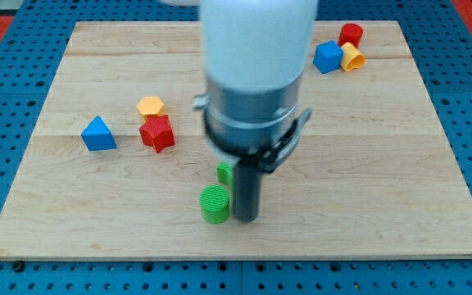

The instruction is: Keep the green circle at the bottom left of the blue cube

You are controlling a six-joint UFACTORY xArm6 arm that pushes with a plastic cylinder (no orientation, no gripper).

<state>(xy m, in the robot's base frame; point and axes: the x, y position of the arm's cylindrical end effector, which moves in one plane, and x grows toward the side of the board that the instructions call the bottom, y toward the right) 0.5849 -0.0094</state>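
The green circle point(215, 203) lies low on the wooden board, just left of the middle. My tip point(246, 220) touches the board right beside it, on its right. The blue cube point(328, 56) sits far off at the view's top right, so the green circle is well below it and to its left. A second green block point(224, 172) peeks out just above the circle, mostly hidden behind the rod.
A red cylinder point(351, 34) and a yellow block point(353, 57) crowd the blue cube at the top right. A blue triangle point(97, 133), a yellow hexagon point(150, 106) and a red star point(157, 133) sit at the left. The arm's body hides the board's top centre.
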